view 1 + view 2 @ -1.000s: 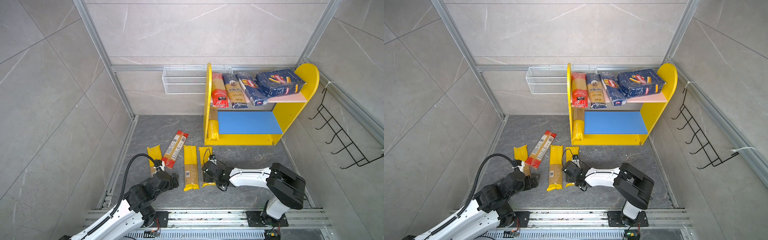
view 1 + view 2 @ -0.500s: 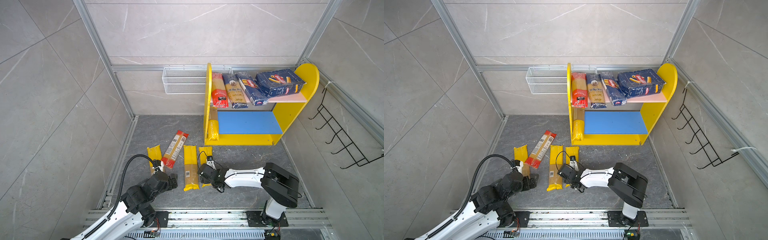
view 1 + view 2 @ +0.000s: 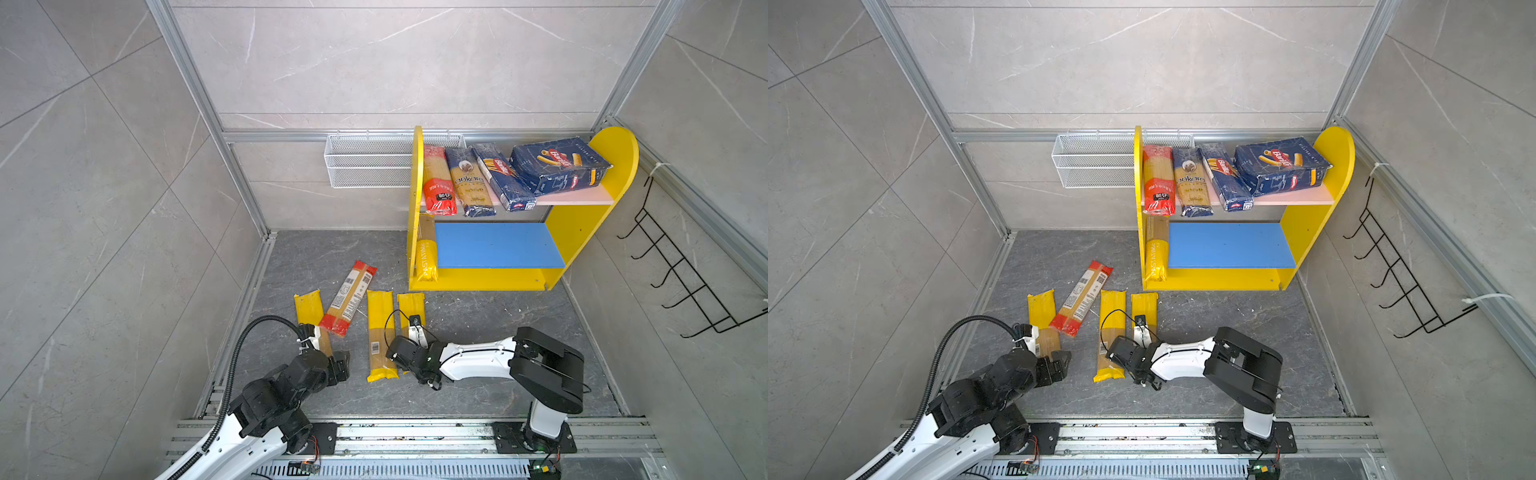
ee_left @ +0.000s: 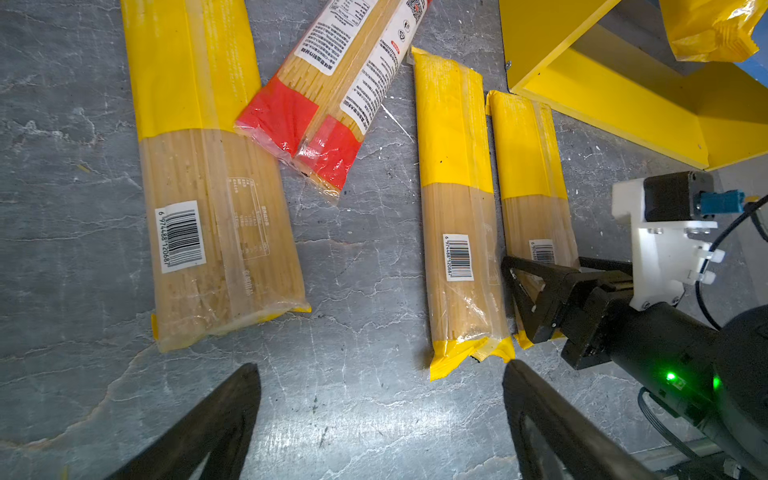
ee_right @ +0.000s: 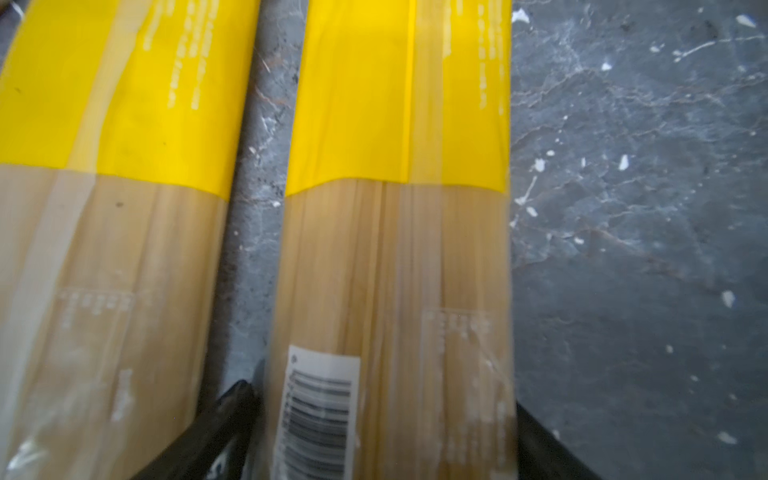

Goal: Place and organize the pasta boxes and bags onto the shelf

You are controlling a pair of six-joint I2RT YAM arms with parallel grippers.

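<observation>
Right jaws astride bag [image 5: 390, 249] (wrist view)

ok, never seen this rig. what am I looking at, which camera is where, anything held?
Two robot arms, each ending in a two-finger gripper. The wide pictures come from one overhead stereo camera; the close-ups from a camera on each wrist. On the grey floor lie three yellow spaghetti packs and a red-ended pack. The shelf holds a red bag, the ankara bag and two Barilla boxes on its pink board, a PASTATIME pack on the blue. The left gripper is open over bare floor, holding nothing. The right gripper straddles the rightmost yellow pack, lying flat; whether it grips I cannot tell.
</observation>
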